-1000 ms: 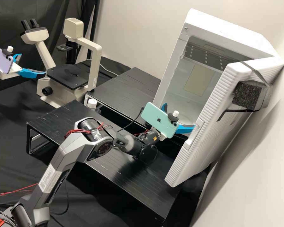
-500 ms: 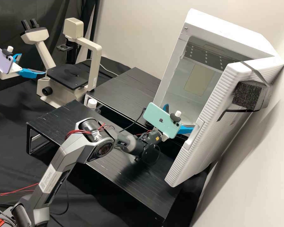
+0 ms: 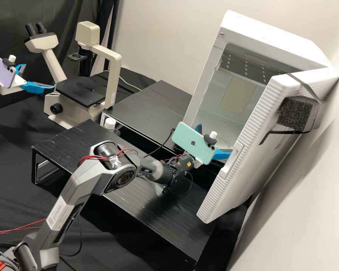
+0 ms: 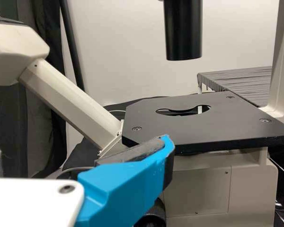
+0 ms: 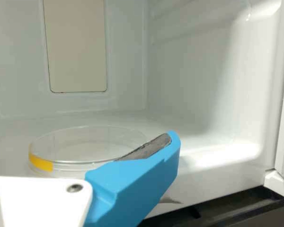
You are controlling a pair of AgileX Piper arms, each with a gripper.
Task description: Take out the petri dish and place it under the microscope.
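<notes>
In the high view, the right gripper (image 3: 214, 140) is right of centre at the mouth of the white chamber (image 3: 269, 30), its claw released, the blue fingers spread apart. In the right wrist view, the clear petri dish (image 5: 85, 150), a yellow strip (image 5: 40, 163) on its rim, sits on the chamber floor, lower left of the frame. At the high view's upper left, the left gripper (image 3: 39, 76), also spread and empty, is beside the microscope's black stage (image 3: 79, 92).

High view slants down; the nearer left wrist view shares its microscope (image 3: 81, 91).
</notes>
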